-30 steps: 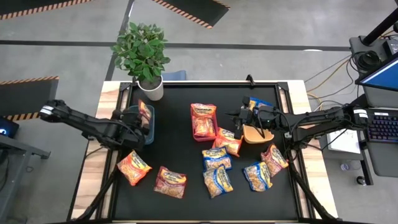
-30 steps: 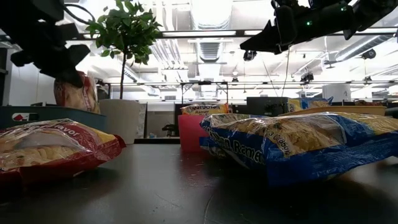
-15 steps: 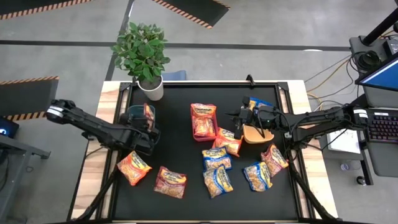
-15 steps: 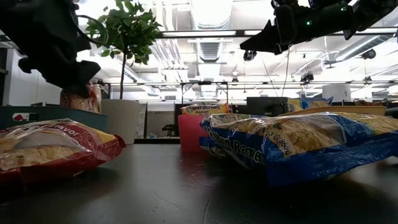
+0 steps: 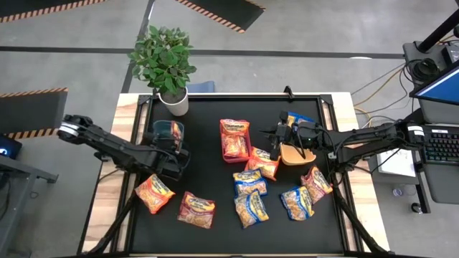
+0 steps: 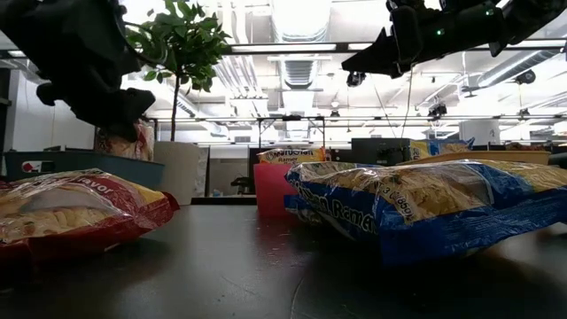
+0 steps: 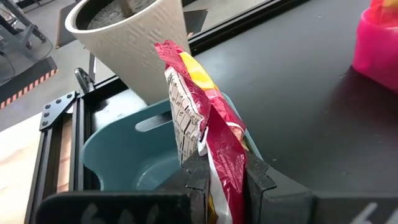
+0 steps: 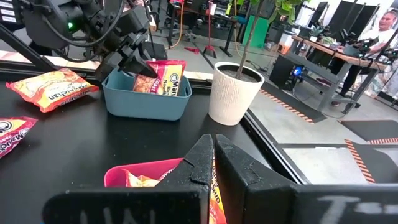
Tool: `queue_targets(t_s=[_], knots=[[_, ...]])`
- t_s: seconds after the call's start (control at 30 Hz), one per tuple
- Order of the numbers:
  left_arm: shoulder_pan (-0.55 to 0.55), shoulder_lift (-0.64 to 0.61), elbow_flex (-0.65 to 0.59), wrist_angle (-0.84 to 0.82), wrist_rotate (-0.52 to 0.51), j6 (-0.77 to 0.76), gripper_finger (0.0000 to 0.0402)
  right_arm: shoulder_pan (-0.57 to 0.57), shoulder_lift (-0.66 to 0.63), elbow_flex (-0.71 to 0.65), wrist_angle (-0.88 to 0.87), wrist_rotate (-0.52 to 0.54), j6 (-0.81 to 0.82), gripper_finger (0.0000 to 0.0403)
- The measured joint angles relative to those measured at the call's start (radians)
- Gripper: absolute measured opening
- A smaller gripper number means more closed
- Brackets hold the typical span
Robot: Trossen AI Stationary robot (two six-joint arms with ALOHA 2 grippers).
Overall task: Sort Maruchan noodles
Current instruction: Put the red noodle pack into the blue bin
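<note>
Left gripper (image 7: 214,177): closed on a red-pink packet (image 7: 205,124), held upright over the teal bin (image 7: 118,152).
Right gripper (image 8: 213,155): fingers nearly together around nothing, above the red bin (image 8: 134,174).
Table (image 5: 208,168): black mat is strewn with loose packets (image 5: 247,183).
Room: a potted plant (image 5: 166,61) is seen at the back edge; grey floor with hazard striping beyond.

So over the last second the left gripper (image 5: 172,138) slid toward 3 o'clock, carrying its red-pink packet (image 7: 205,134) at the 3 o'clock side of the teal bin (image 5: 159,130), which moved along with it, fingers clamped the whole way.
</note>
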Motion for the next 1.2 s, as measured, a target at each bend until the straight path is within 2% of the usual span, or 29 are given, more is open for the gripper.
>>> queue_targets(t_s=[0.43, 0.9, 1.2], knots=[[0.022, 0.095, 0.048, 0.019, 0.036, -0.009, 0.0036, 0.0, 0.0, 0.006, 0.0, 0.0, 0.004, 0.0009], [0.036, 0.18, 0.11, 0.009, 0.057, -0.01, 0.0158, 0.0, 0.0, 0.006, 0.0, 0.0, 0.013, 0.0009], [0.035, 0.166, 0.24, -0.219, 0.089, -0.004, 0.0205, 0.0, -0.001, 0.006, 0.0, 0.0, 0.037, 0.0009]])
